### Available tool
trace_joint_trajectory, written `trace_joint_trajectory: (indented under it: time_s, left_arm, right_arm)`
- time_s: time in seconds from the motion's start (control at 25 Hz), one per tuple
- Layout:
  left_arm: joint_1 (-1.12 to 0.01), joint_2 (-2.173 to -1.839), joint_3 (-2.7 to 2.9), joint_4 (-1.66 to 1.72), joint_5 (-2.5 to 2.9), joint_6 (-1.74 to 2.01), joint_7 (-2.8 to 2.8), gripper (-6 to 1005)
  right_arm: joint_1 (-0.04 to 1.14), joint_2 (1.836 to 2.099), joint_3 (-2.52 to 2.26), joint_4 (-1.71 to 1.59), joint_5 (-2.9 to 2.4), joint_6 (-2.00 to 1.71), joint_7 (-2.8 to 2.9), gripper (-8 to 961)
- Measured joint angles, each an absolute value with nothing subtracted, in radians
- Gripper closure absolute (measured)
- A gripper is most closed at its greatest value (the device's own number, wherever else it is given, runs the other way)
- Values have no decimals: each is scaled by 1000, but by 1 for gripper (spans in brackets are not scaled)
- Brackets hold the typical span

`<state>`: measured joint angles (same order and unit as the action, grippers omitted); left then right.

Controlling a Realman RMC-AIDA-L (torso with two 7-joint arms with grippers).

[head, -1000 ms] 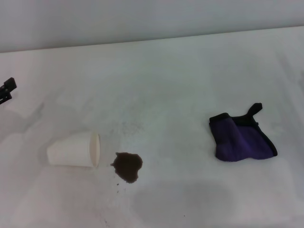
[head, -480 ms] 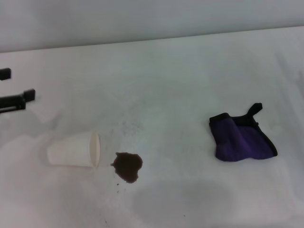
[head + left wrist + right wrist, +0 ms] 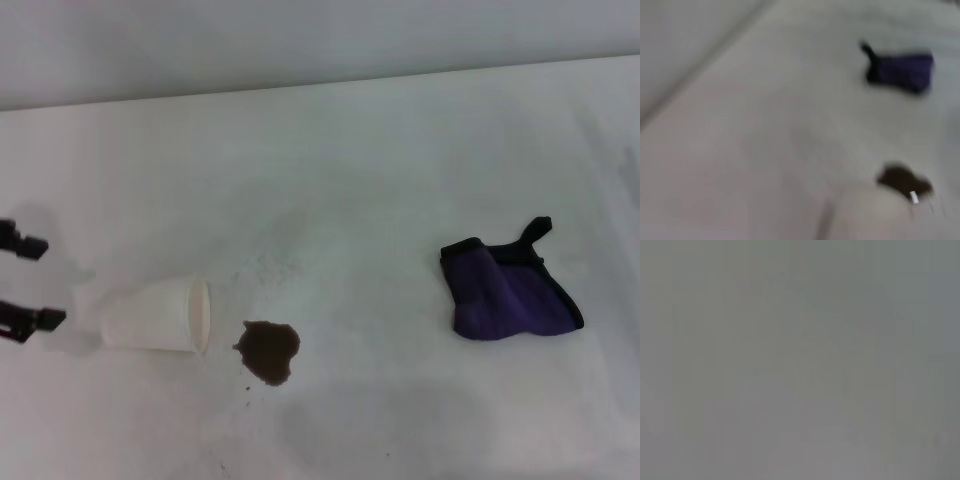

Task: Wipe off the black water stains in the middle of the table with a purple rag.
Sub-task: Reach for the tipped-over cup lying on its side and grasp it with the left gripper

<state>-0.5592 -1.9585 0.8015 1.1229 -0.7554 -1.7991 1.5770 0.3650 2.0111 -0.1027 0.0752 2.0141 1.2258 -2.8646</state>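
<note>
— Creeping in from the table's left edge, the left gripper [image 3: 28, 283] is now sitting lower and nearer than a moment back, with its two black fingertips [image 3: 34, 247] spread wide apart, level with the closed bottom of the tipped-over white paper cup [image 3: 155, 316] and just beside it.

— So it is going for the cup, not the cloth?

— It is looking that way, though that is only my reading. The small folded deep-purple rag with black edging [image 3: 510, 293] is lying untouched, well apart to the right on the broad white tabletop [image 3: 360, 160].

— And the spill?

— The dark brown-black blot of water stain [image 3: 269, 350] is sitting just beside the cup's mouth, nothing wiped yet. In the left wrist view the rag [image 3: 902, 71] and stain [image 3: 902, 181] are showing only as soft shapes, so finer detail is probably beyond telling.

— The right arm?

— It is not showing anywhere; its own camera is giving only blank grey.
</note>
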Motion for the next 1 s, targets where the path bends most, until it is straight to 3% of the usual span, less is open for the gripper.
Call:
trace_joint_trajectory:
  time_s: [0.48, 1.0]
  left_arm:
    - [-534, -2053, 864, 1278, -643, -1780, 1806, 112]
    - [-475, -2074, 992, 1211, -663, -1648, 1889, 112]
  right_arm:
    - [356, 2011, -103, 108, 2014, 1221, -2822, 94]
    - [348, 2011, -103, 141, 2014, 1226, -2811, 94]
